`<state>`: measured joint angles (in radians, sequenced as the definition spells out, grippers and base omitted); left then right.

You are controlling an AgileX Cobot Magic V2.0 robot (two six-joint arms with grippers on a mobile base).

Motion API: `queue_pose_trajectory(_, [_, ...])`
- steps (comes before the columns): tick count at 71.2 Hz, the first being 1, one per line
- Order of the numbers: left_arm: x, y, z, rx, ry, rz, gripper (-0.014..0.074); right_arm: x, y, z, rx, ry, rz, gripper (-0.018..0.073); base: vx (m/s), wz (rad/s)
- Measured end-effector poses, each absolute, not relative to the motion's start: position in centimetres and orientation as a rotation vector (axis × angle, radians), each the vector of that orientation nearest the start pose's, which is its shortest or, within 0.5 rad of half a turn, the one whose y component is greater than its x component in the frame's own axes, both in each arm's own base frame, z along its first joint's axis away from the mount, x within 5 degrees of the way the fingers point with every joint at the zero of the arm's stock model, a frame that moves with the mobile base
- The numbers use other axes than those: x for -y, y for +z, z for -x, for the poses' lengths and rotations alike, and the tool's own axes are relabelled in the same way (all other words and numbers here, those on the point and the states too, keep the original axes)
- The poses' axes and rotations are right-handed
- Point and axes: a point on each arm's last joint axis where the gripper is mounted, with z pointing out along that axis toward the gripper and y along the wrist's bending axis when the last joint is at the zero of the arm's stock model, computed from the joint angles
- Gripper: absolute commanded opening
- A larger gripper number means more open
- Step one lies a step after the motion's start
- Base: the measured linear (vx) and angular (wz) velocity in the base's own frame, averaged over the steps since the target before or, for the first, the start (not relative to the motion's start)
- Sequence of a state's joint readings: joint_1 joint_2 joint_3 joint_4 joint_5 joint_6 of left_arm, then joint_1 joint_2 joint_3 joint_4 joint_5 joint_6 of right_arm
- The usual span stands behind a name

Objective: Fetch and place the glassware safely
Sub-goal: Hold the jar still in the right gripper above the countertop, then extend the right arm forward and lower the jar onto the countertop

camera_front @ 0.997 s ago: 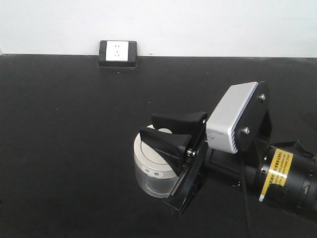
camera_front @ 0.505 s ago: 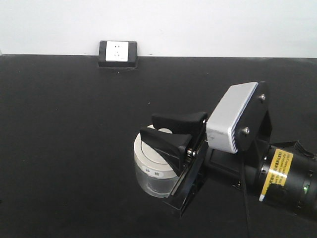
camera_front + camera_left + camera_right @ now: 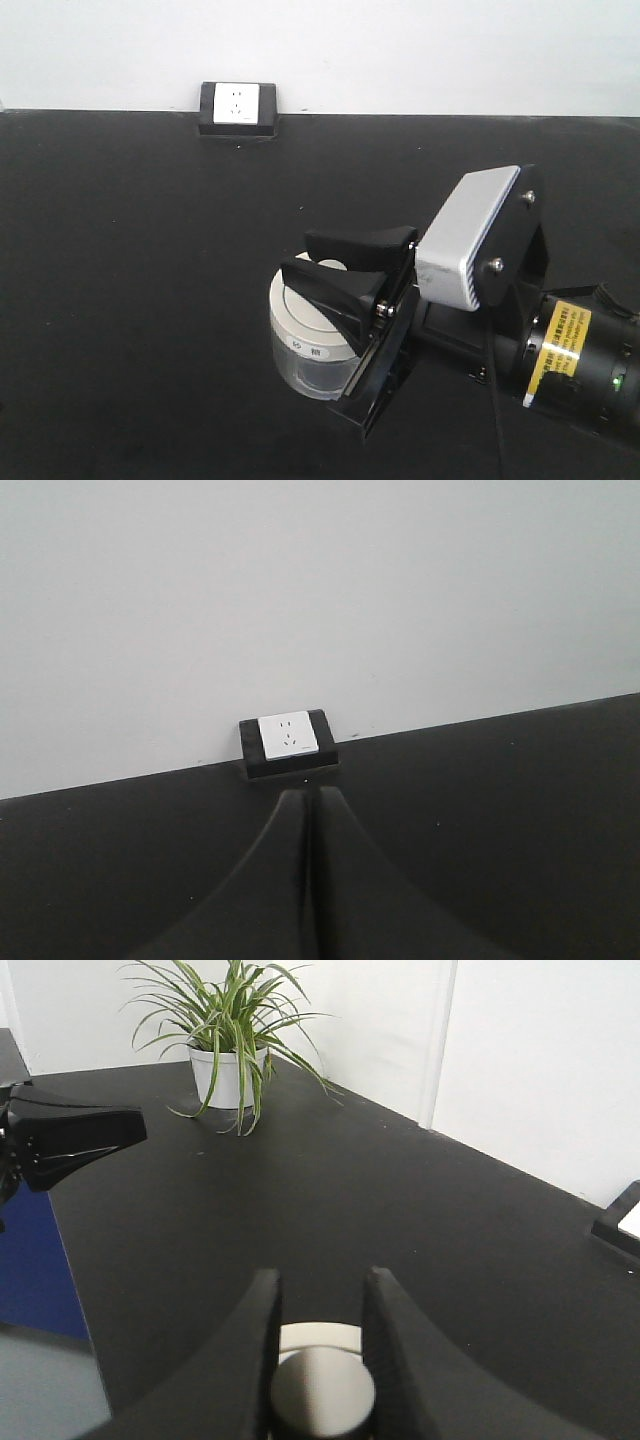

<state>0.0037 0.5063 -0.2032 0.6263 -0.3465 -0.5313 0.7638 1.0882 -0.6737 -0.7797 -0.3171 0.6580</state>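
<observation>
Right gripper (image 3: 300,254): fingers (image 3: 262,1345) pinch the knob (image 3: 322,1392) on the cream lid (image 3: 300,325) of the glass jar (image 3: 308,372), one finger on each side (wrist view shows both flanks touching the knob). The jar is upright at front-centre of the black table (image 3: 140,280), well apart from the wall socket (image 3: 238,105) at the back edge. Can't tell if its base sits on the table or is just off it. Left gripper (image 3: 308,805): fingers pressed together, nothing between them, pointing at the socket. A potted plant (image 3: 232,1045) stands at the far table corner.
</observation>
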Motion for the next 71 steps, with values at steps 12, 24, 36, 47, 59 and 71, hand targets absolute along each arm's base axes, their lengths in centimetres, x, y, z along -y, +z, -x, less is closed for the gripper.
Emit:
queue_pose_trajectory(12, [1.77, 26.75, -11.04, -1.490, -0.094, -0.208, 0.0001, -17.76, 32.25, -15.67, -1.478, 0.685, 0.866, -0.0001, 0.00, 0.00])
queue_pose_trajectory(24, [1.77, 26.75, -11.04, -1.490, -0.094, -0.208, 0.0001, -17.76, 32.25, -15.67, -1.478, 0.685, 0.866, -0.0001, 0.00, 0.00])
queue_pose_trajectory(36, [1.75, 26.72, -11.05, -1.493, -0.092, -0.206, 0.0001, -17.76, 32.25, -15.67, -1.478, 0.685, 0.866, -0.0001, 0.00, 0.00])
queue_pose_trajectory(47, [1.74, 26.72, -11.05, -1.494, -0.092, -0.206, 0.0001, -17.76, 32.25, -15.67, -1.478, 0.685, 0.866, -0.0001, 0.00, 0.00])
queue_pose_trajectory(59, [1.74, 26.71, -11.05, -1.495, -0.092, -0.206, 0.0001, -17.76, 32.25, -15.67, -1.478, 0.685, 0.866, -0.0001, 0.00, 0.00])
queue_pose_trajectory(71, [1.74, 26.71, -11.05, -1.495, -0.092, -0.206, 0.0001, -17.73, 32.20, -15.76, -1.501, 0.701, 0.837, -0.0001, 0.00, 0.00])
